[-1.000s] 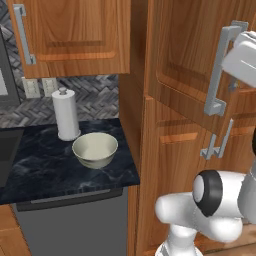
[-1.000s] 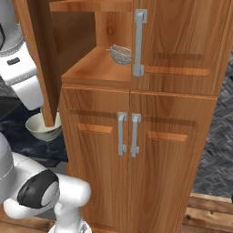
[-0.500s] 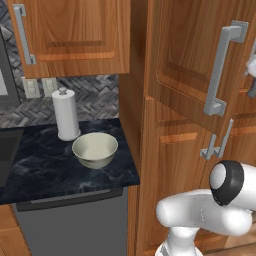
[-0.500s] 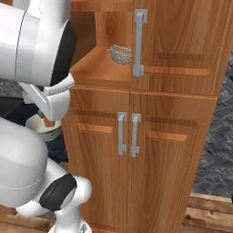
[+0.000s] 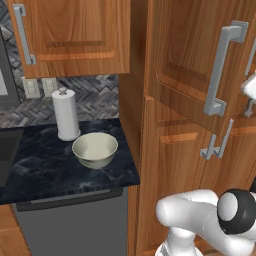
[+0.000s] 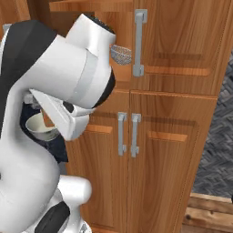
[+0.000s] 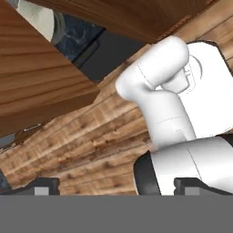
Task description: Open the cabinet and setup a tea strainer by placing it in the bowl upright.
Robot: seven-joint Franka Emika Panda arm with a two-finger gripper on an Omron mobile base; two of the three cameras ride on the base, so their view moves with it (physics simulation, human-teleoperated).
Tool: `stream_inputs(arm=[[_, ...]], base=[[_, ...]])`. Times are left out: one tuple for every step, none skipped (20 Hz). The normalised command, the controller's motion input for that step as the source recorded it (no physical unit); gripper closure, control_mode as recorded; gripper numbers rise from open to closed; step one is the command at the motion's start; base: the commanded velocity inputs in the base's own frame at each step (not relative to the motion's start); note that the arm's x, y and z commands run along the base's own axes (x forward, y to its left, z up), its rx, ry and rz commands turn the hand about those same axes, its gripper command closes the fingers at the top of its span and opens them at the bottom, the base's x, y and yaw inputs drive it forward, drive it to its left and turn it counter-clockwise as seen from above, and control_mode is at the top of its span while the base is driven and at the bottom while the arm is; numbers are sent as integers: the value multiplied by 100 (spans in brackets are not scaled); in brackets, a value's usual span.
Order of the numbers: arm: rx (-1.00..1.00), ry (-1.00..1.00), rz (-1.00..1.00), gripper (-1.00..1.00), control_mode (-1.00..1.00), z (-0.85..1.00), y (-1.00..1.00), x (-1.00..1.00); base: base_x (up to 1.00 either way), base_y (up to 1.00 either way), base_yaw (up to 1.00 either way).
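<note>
Left base view shows the cabinet (image 5: 195,65) door swung out from the tall wooden unit, its long grey bar handle (image 5: 222,70) facing the camera and its hinge edge standing just right of the dark marbled tabletop (image 5: 55,170). On that tabletop the cream bowl (image 5: 95,149) sits near the front right corner, just in front and right of the paper-towel roll (image 5: 66,115), not touching it; bare stone lies to the bowl's left and front. Right base view looks past the arm into the opened compartment, where the tea strainer (image 6: 121,54) rests on the shelf (image 6: 119,86) near the front edge, just left of the neighbouring door's vertical handle (image 6: 139,43). Below the shelf, a pair of shorter doors (image 6: 159,154) stand closed. The bowl's rim peeks out low, left of those doors, beside the arm. Hand view points down at the wooden floor (image 7: 86,150), with the hand (image 7: 116,185) spread wide, its dark fingertips (image 7: 43,185) far apart at the lower edge, holding and touching nothing.
</note>
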Motion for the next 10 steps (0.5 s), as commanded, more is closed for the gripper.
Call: stream_inputs(arm=[[20,6,4,-100,-100,-49,-17,-10],[19,2,4,-100,-100,-46,-12,-16],[20,1,4,-100,-100,-46,-5,-16],[20,0,4,-100,-100,-46,0,-14],[18,0,2,-100,-100,-46,0,-6],[20,0,0,-100,-100,-47,0,0],[23,0,0,-100,-100,-46,0,0],[25,0,0,-100,-100,-41,-5,2],[29,0,0,-100,-100,-31,-8,14],[31,0,0,-100,-100,-21,-11,26]], base=[[0,0,0],[0,0,0],[0,0,0],[0,0,0],[0,0,0],[0,0,0],[0,0,0],[0,0,0],[0,0,0],[0,0,0]])
